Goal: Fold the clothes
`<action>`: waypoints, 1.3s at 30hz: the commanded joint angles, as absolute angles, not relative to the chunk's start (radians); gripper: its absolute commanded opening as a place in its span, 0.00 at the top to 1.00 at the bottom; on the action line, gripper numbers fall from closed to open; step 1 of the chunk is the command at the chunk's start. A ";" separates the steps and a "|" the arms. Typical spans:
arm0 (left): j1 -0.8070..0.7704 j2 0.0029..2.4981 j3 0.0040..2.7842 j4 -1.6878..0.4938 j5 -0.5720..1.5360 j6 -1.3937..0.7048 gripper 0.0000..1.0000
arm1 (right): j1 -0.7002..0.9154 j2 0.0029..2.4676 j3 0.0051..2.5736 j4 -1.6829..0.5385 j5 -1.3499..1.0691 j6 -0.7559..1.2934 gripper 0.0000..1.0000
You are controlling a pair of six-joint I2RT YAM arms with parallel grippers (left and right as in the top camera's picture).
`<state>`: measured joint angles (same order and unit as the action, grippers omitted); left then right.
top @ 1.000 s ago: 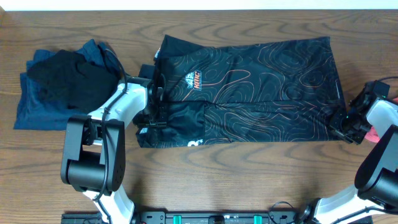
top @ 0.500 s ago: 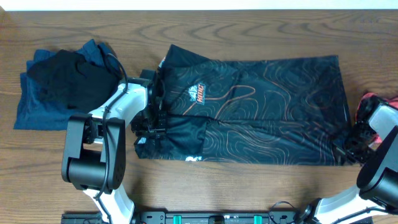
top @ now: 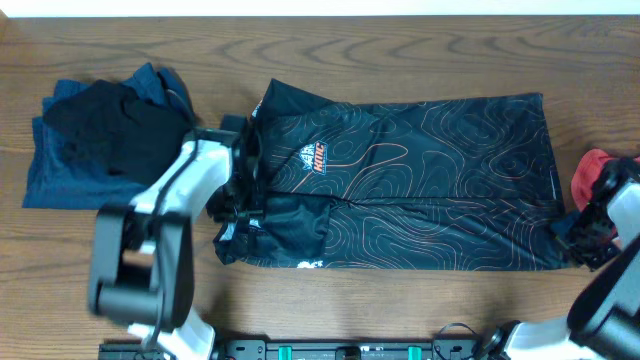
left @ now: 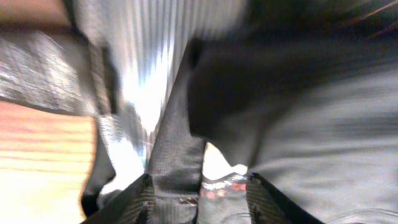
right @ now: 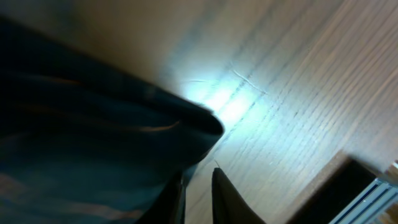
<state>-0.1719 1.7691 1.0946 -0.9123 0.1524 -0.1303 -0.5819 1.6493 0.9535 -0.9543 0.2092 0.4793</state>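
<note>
Centrally on the wooden table (top: pixel 400 45) lies the black sports shirt (top: pixel 430 180), spread wide and nearly flat in a rough rectangle. Its thin, smooth cloth is covered in fine orange contour lines and carries a small orange-and-white logo towards the left. The lower left part is folded over and rumpled, with a scrap of white print at the bottom hem.

The left gripper (top: pixel 243 200) sits on the shirt's left edge. In the blurred left wrist view its fingers (left: pixel 142 200) stand either side of a bunched grey fold of the shirt (left: pixel 311 124) and are about half open.

The right gripper (top: pixel 580 232) is at the shirt's lower right corner. In the right wrist view its jaws are almost together at the gripper (right: pixel 198 199), and they are just beside the curled edge of the cloth (right: pixel 81 137) just above the pale wood grain (right: pixel 292 93).

To the left of the shirt, near but apart from it, a pile of garments (top: pixel 90 140) lies heaped, dark blue beneath and black on top. At the far right edge, a red item (top: pixel 592 170) lies just beside the right arm; what it is cannot be told.
</note>
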 commanded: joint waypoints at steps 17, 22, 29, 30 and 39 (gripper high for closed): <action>-0.153 1.791 1.525 -0.688 0.150 -0.064 0.25 | -0.567 1.309 0.986 -0.849 -0.409 0.120 0.27; -0.114 2.003 1.717 -0.675 0.278 0.001 0.25 | -0.567 1.309 0.986 -0.860 -0.412 0.117 0.18; -0.099 2.229 1.831 -0.618 0.304 0.007 0.25 | -0.567 1.309 0.986 -0.890 -0.412 0.115 0.18; -0.099 2.246 1.831 -0.603 0.304 0.007 0.25 | -0.567 1.309 0.986 -0.895 -0.411 0.114 0.18; -0.104 2.333 1.830 -0.489 0.307 0.006 0.25 | -0.567 1.309 0.986 -0.916 -0.408 0.114 0.18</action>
<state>-0.1009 2.3272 1.8034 -0.5053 0.2897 -0.0029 -0.5755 1.3117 0.9699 -0.9161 -0.3939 0.1272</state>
